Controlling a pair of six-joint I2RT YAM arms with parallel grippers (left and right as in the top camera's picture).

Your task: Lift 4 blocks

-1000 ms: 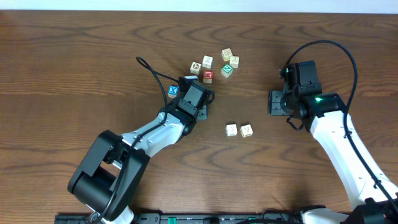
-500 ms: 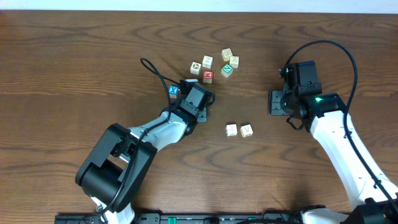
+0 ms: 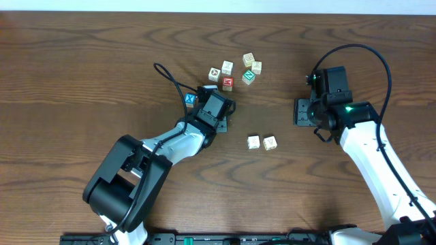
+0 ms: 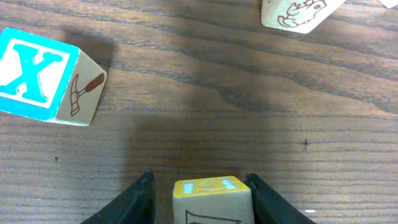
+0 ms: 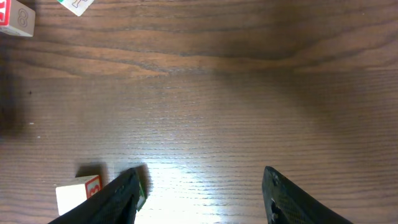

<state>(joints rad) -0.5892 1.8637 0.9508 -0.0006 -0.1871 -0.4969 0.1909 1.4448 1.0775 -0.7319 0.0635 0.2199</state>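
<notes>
Between the left gripper's [image 4: 200, 202] spread jaws sits a yellow-edged block [image 4: 212, 194], with a dark gap on 1 side, so no pinch shows. Just left of it, apart from the fingers, lies the X block [image 4: 37, 78]. Right of the X block and farther from the robot, 4 cream blocks [image 3: 227, 67] cluster with a red block [image 3: 227, 83] and a green block [image 3: 249, 77]. Right and nearer, 2 more cream blocks lie side by side. Well right of the X block, the right gripper [image 5: 202, 199] hangs spread wide above the table [image 3: 68, 82], holding nothing.
</notes>
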